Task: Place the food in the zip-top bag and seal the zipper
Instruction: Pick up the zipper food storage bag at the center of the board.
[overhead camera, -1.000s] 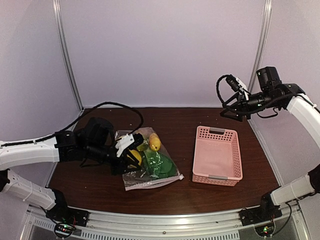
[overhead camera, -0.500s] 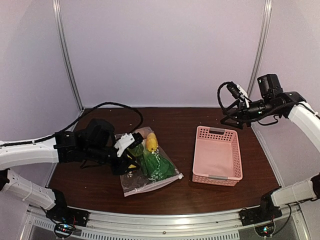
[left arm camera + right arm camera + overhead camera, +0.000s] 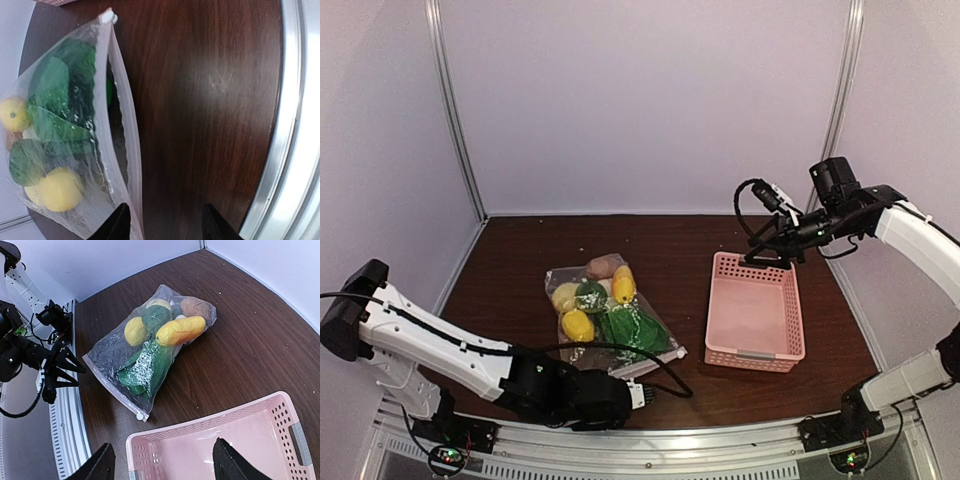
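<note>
Top view: the zip-top bag (image 3: 620,330) lies left of centre on the table, food (image 3: 578,324) inside; we judge sealing not yet done.

Left wrist: the left gripper (image 3: 167,227) is open and empty, facing the gaping zipper (image 3: 125,135) toward the table's near edge.

Right wrist: the right gripper (image 3: 162,465) is open and empty above the pink basket (image 3: 200,432), out of the way.

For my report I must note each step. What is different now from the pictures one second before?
The left tool opened, left the bag and pulled back to the table's near edge. The right tool, open, came down and left, over the basket's far end. Bag and basket stayed roughly in place.
</note>
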### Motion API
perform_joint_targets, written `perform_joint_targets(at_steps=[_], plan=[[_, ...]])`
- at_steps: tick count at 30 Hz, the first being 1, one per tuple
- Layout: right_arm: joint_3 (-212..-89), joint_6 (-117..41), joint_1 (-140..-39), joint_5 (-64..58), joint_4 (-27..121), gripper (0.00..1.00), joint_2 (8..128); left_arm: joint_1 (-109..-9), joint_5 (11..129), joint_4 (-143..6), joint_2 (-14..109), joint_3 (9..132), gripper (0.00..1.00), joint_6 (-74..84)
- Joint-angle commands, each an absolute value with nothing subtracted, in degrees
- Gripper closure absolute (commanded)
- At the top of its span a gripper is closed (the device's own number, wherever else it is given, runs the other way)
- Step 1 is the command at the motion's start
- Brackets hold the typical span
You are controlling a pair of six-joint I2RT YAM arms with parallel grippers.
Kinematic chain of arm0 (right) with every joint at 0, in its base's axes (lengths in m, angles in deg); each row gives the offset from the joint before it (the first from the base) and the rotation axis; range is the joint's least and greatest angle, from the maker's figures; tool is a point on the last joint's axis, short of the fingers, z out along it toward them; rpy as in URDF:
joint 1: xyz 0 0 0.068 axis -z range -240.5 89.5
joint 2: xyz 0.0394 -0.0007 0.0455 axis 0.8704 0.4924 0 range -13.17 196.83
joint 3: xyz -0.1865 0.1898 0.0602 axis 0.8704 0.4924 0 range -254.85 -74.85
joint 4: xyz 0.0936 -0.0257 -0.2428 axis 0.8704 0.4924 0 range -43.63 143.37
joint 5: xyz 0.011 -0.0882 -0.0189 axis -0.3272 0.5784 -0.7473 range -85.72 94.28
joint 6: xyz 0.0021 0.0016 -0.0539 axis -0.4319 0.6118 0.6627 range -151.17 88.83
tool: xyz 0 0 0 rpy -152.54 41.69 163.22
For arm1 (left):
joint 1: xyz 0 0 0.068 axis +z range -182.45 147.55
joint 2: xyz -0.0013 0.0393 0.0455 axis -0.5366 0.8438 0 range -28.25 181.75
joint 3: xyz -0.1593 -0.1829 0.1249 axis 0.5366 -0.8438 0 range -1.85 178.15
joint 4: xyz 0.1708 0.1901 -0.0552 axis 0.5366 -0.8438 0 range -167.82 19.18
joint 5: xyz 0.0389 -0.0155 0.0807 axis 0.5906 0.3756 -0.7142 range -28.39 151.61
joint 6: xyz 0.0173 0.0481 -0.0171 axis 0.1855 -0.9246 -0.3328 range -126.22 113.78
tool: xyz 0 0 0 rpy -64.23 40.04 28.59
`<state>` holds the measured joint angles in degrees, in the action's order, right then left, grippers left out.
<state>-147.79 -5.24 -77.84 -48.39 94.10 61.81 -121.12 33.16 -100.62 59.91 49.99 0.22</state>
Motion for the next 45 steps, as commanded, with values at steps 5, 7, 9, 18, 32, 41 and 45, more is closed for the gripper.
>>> perform_joint_targets(at_steps=[5,7,9,18,32,41,45], plan=[[-145.77,-4.84,-78.17,-50.04,94.30,0.33,59.91,-123.09,6.94,-114.44,73.75,56.40,0.50,9.71],[-145.77,-4.95,-78.17,-50.23,94.13,0.33,59.77,-123.08,1.28,-119.31,77.46,58.20,0.52,13.25],[-145.77,-5.01,-78.17,-50.20,93.95,0.33,59.68,-123.16,-1.88,-123.30,79.88,59.16,0.56,16.75],[-145.64,-4.54,-78.17,-51.23,93.89,0.34,59.89,-123.15,-6.12,-132.10,80.17,63.06,0.99,21.79],[-156.95,16.01,-78.39,-56.03,114.02,0.33,58.99,-120.66,12.12,-123.39,60.58,88.08,1.00,-5.04],[-155.59,19.17,-83.56,-59.75,115.82,0.34,60.93,-116.29,20.11,-119.92,57.10,88.77,1.00,-2.14],[-155.97,24.95,-83.59,-60.48,123.37,0.35,61.64,-111.90,22.30,-119.82,55.42,89.74,1.00,3.43]])
